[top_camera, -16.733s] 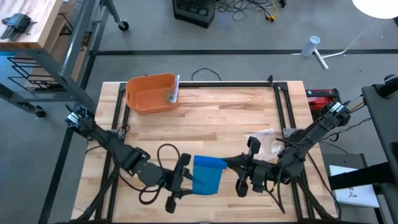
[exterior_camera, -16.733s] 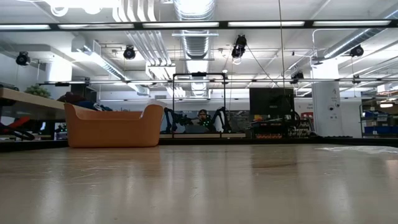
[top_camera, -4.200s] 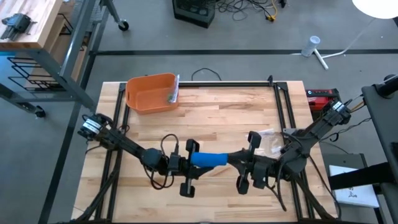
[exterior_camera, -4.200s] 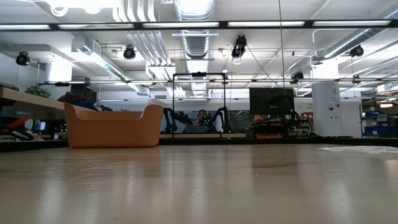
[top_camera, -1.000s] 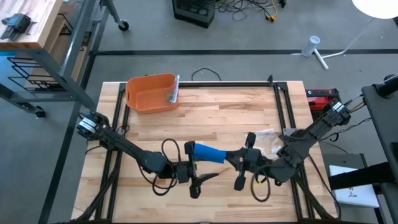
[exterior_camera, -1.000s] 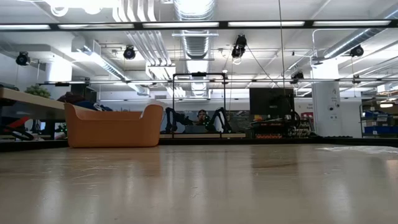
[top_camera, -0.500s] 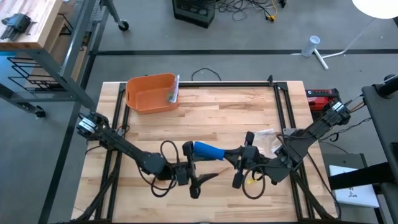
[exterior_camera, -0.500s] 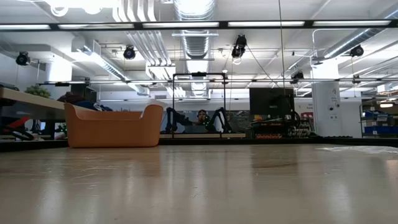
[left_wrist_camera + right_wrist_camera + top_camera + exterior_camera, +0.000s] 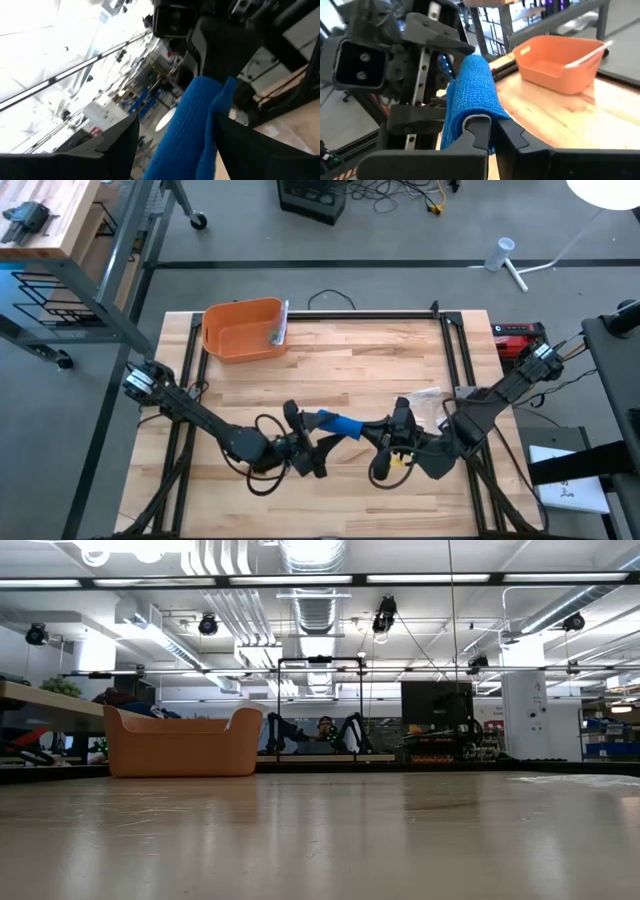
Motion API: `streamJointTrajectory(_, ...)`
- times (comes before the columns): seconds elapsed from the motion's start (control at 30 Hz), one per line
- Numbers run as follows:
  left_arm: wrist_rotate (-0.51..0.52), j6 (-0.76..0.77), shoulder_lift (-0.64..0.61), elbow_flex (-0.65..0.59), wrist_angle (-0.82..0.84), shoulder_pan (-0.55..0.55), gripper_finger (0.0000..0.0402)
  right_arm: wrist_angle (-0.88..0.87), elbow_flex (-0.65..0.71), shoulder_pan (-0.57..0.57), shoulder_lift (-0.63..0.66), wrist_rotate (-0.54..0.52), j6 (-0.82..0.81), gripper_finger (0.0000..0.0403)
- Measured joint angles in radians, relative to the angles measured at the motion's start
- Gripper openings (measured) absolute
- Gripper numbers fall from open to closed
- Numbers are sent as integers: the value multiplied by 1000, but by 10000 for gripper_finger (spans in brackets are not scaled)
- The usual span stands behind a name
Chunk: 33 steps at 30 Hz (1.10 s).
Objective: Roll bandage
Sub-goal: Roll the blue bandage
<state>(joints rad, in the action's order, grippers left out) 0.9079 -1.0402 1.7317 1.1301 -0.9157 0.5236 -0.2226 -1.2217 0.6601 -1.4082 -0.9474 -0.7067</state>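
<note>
Blue rolled bandage (image 9: 335, 423) hung above the table's (image 9: 380, 355) near middle, between both arms. Right gripper (image 9: 372, 432) was clenched on one end; left gripper (image 9: 305, 427) straddled the other end, fingers spread. Orange bin (image 9: 243, 330) sat far left.

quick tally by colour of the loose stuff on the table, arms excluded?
Blue: 1, the bandage, held up between the left gripper and the right gripper
Orange: 1, the bin at the far left of the table
Clear: 1, the plastic wrapper by the right arm
Total: 3
</note>
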Motion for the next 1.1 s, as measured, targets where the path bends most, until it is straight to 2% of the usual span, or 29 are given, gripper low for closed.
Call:
streamJointTrajectory(0.17,63,0,0,0,42,6,241,-37,0,-1,0,26,-29,3)
streamJointTrajectory(0.3,73,40,0,0,80,14,228,-56,0,-1,0,46,-29,3)
streamJointTrajectory(0.43,70,82,0,0,106,21,205,-60,0,-1,1,125,-27,3)
streamJointTrajectory(0.53,52,167,0,0,158,27,186,-77,-1,-1,3,188,-29,3)
streamJointTrajectory(0.6,7,266,0,0,231,28,173,-96,-1,-1,3,230,-24,3)
streamJointTrajectory(0.8,-241,566,4,0,393,10,144,-154,0,-1,0,364,105,3)
streamJointTrajectory(0.97,-295,648,6,0,410,5,134,-170,0,-2,0,416,272,3)
streamJointTrajectory(1.1,-334,692,6,0,435,1,132,-176,0,-14,0,488,313,3)
